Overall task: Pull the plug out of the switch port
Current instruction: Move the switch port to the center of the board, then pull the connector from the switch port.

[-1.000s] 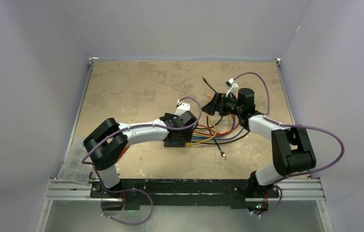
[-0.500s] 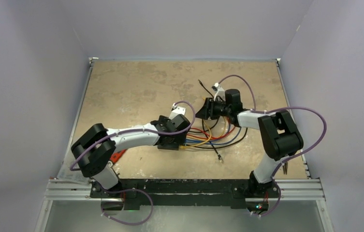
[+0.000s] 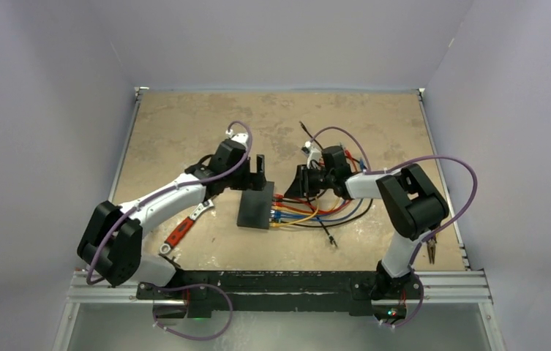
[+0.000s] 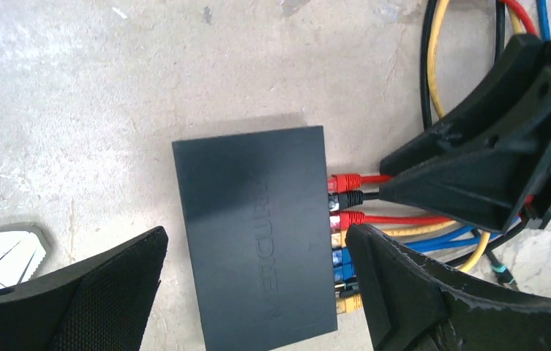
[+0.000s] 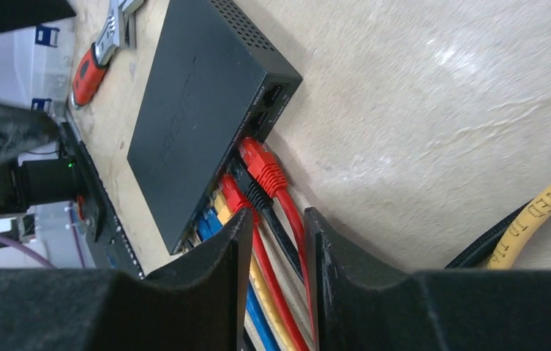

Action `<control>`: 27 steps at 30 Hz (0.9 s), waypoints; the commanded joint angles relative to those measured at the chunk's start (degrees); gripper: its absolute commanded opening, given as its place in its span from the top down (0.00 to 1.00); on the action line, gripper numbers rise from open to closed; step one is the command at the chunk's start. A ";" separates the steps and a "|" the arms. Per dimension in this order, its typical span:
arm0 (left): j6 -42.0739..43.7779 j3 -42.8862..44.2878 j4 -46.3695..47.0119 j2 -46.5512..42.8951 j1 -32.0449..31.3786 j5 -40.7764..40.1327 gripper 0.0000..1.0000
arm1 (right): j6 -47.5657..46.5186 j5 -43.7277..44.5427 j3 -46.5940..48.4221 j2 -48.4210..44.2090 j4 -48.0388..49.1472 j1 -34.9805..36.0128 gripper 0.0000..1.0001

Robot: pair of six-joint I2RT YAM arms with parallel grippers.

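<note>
The switch lies flat on the table, a matte black box. Along its right edge a row of plugs sits in its ports: red, black, red, yellow, blue. My left gripper hovers over the switch's far end, open wide, fingers on either side and touching nothing. My right gripper is just behind the top red plug and the black plug. Its jaws stand narrowly apart, with the black and red cables running through the gap.
Coloured cables fan out right of the switch, and a loose black lead ends near the front. A red-handled wrench lies left of the switch. Pliers sit by the right edge. Walls close in three sides.
My left arm has swung back and left off the switch, uncovering it and the wrench. My right gripper moved left to the plugs and its jaws narrowed.
</note>
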 commanded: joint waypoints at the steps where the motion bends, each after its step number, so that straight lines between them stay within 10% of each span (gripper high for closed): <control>1: -0.80 -3.44 4.49 0.16 7.10 12.82 0.06 | 3.77 -5.75 -2.09 -2.19 1.14 2.00 0.62; 14: -2.37 -8.44 12.81 8.28 15.63 22.89 0.16 | 1.93 -0.73 8.51 -0.43 0.74 2.01 0.37; 27: -2.72 -10.81 22.46 17.77 14.82 29.14 0.28 | 5.55 -9.05 -0.40 4.80 10.12 3.02 0.52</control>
